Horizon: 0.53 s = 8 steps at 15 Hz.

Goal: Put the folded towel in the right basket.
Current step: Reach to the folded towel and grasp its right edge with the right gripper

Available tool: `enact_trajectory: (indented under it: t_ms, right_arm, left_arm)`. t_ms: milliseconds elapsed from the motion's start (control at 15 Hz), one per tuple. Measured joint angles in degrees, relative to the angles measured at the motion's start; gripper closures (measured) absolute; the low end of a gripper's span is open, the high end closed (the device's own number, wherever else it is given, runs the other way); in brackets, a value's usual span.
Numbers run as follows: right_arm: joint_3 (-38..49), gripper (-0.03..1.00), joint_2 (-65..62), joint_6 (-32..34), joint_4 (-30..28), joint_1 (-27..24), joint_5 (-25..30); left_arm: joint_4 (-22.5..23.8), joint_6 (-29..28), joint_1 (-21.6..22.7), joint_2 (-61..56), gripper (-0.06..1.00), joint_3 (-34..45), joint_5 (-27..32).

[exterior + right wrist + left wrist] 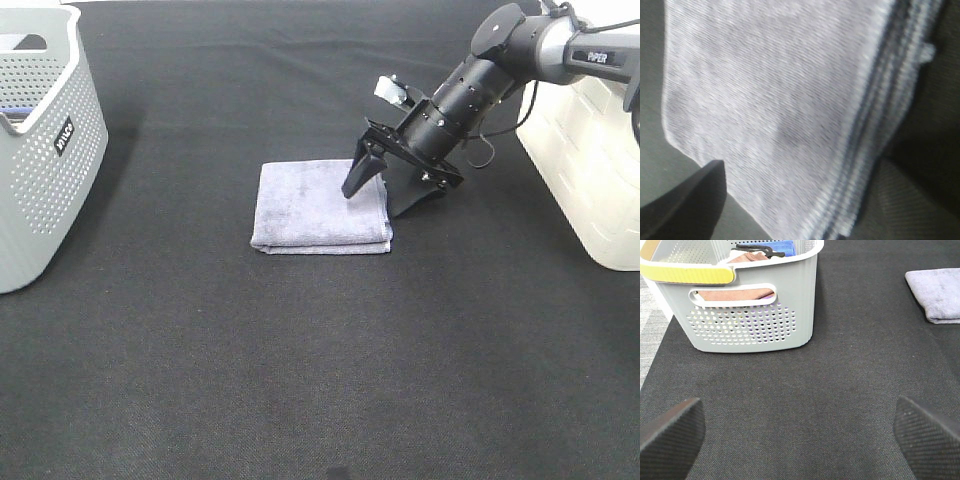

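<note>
The folded lavender-grey towel (315,205) lies flat on the black mat in the middle of the exterior high view. My right gripper (375,202) is open and tilted down at the towel's right edge, with one fingertip over the towel's top and the other on the mat just right of it. The right wrist view shows the towel (780,100) close up, its layered edge in view, with one finger (687,205) beside it. The right basket (590,170) is white and stands at the right edge. My left gripper (800,440) is open and empty, high over the mat; the towel (937,300) lies far from it.
A grey perforated basket (45,150) stands at the far left; the left wrist view shows it (755,315) holding folded cloths and a black hanger. The black mat (300,380) covers the table.
</note>
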Motion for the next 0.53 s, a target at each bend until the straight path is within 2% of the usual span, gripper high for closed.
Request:
enact_trajectory:
  t_ms: [267, 400, 467, 533]
  right_arm:
    - [-0.63, 0.21, 1.66, 0.0, 2.41, 0.11, -0.74]
    - [-0.63, 0.34, 2.18, -0.57, 2.64, 0.86, -1.43]
    - [-0.63, 0.34, 2.18, -0.57, 2.64, 0.86, -1.43]
    - [-0.63, 0.46, 2.46, -1.03, 2.64, 1.15, -2.18]
  left_arm:
    - [0.0, 0.0, 0.0, 0.0, -0.03, 0.0, 0.0]
    - [0.0, 0.0, 0.0, 0.0, -0.03, 0.0, 0.0]
    - [0.0, 0.0, 0.0, 0.0, -0.03, 0.0, 0.0]
    - [0.0, 0.0, 0.0, 0.0, -0.03, 0.0, 0.0]
